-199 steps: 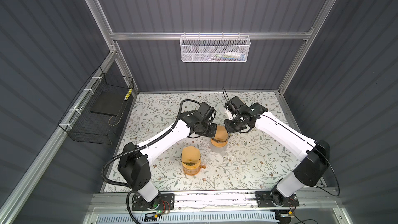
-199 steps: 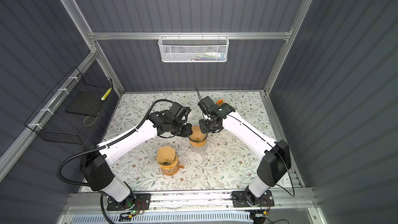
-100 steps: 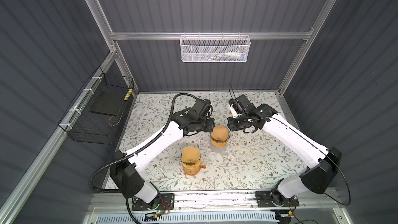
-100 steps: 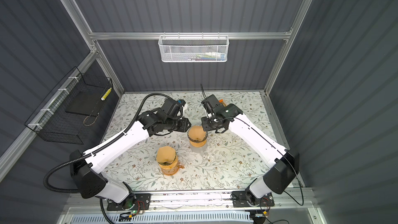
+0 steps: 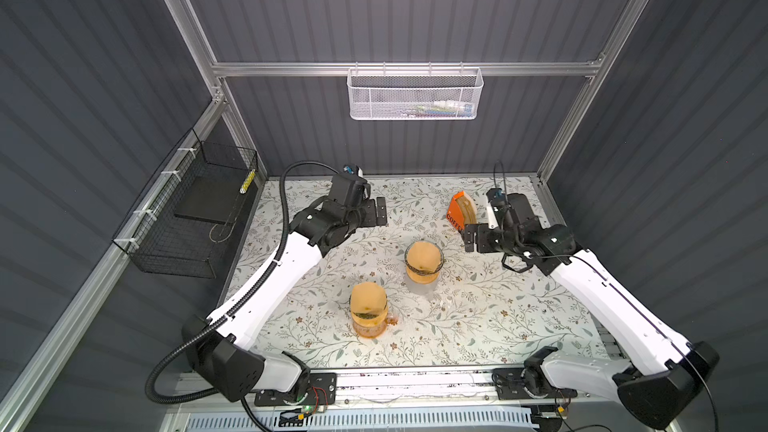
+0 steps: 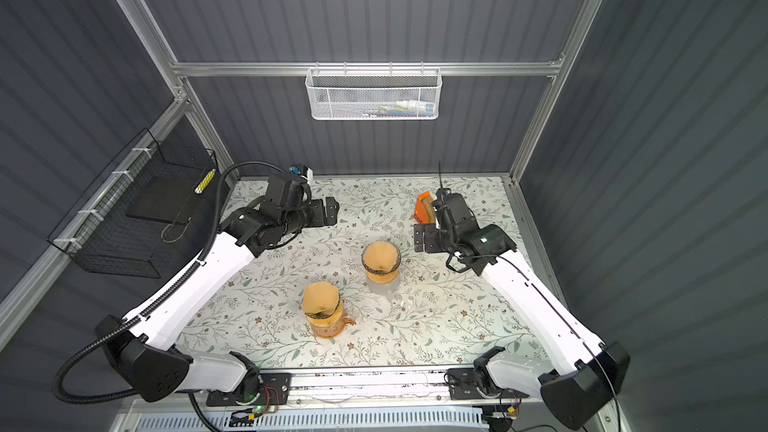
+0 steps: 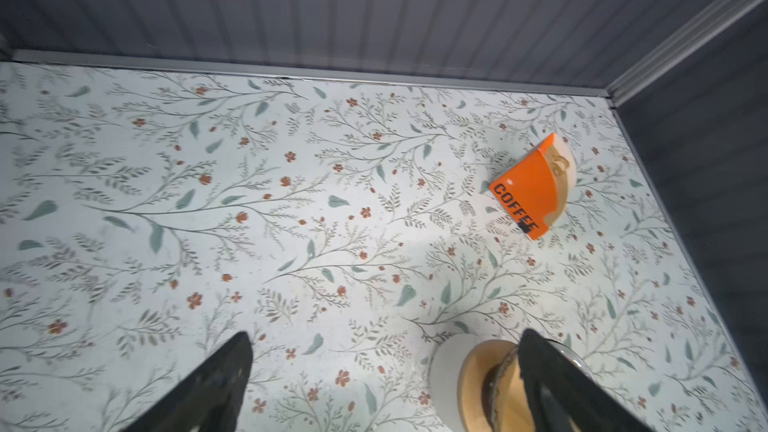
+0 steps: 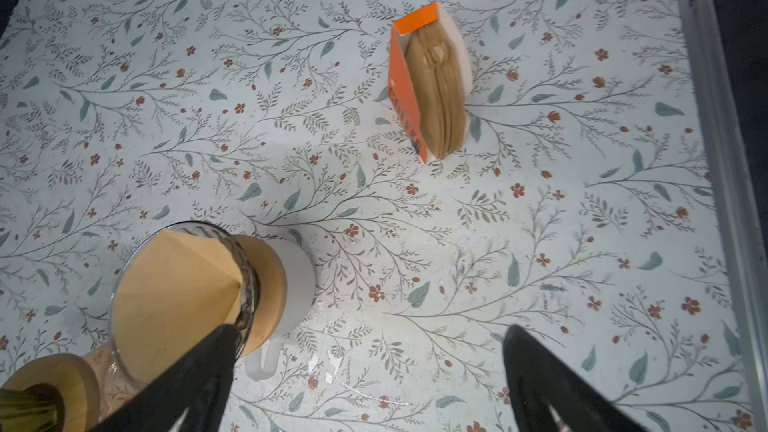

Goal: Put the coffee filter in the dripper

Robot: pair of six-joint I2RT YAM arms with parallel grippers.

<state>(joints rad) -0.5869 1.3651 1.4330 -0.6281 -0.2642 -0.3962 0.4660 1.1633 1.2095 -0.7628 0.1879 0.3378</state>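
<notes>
- The left tool (image 5: 376, 211) is open. In the left wrist view its two dark fingers (image 7: 224, 384) stand wide apart with tabletop and part of the dripper and its cup showing between them. It grips nothing.
- The right tool (image 5: 469, 235) is likewise open. In the right wrist view its fingers (image 8: 195, 371) are spread wide and nothing is held.
- In both top views the two tools sit on opposite sides of the dripper (image 8: 249, 272), left tool to the back left, right tool to the back right. Neither touches it.
- The coffee filter (image 5: 423, 255) sits inside this dripper. It is a tan paper cone, opened out, lining the glass funnel.
- The dripper has a wooden collar and stands upright on a white cup (image 8: 297, 280) near the middle of the tabletop (image 5: 498, 305).
- A second dripper (image 5: 368, 305) stands nearer the front edge, apart from the first. It also carries a tan filter and rests on an amber glass mug (image 5: 374, 328).
- An orange filter box (image 7: 525, 189) marked COFFEE stands toward the back right. Its open top shows a stack of tan filters. The right tool is near it but apart from it.
- A white mesh basket (image 5: 413, 95) hangs on the back wall rail.
- A black wire basket (image 5: 187, 222) hangs on the left wall.
</notes>
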